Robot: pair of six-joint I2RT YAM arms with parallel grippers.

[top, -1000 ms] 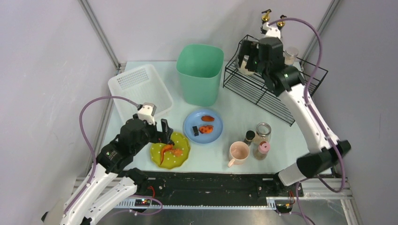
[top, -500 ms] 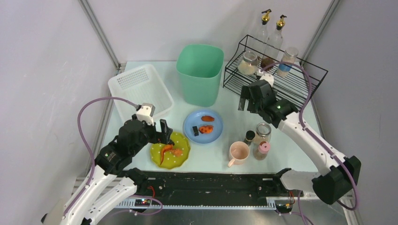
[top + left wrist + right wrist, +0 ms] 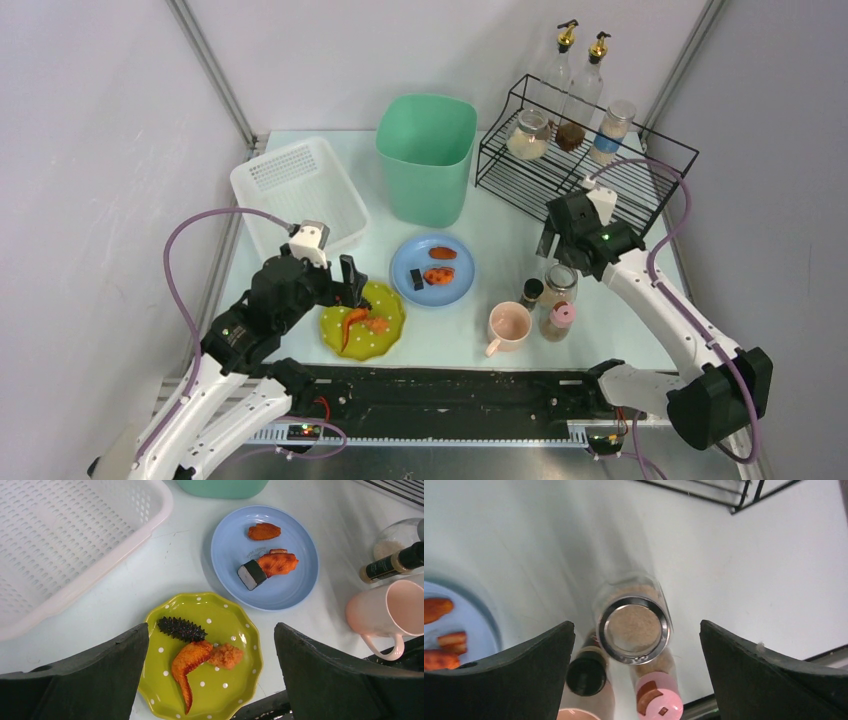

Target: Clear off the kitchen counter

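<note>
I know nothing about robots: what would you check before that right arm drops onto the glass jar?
1. Right gripper open: ok.
2. Glass jar centred between its fingers: ok.
3. Jar upright, lid on: ok.
4. Finger room: dark-capped bottle and pink-lidded shaker crowd the jar: not ok.
5. Left gripper open above green dotted plate, away from the jar: ok.
6. Height above jar: cannot tell.

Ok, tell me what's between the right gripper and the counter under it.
A metal-rimmed glass jar, standing on the kitchen counter straight below the open right gripper; the right wrist view shows it centred between the fingers.
</note>
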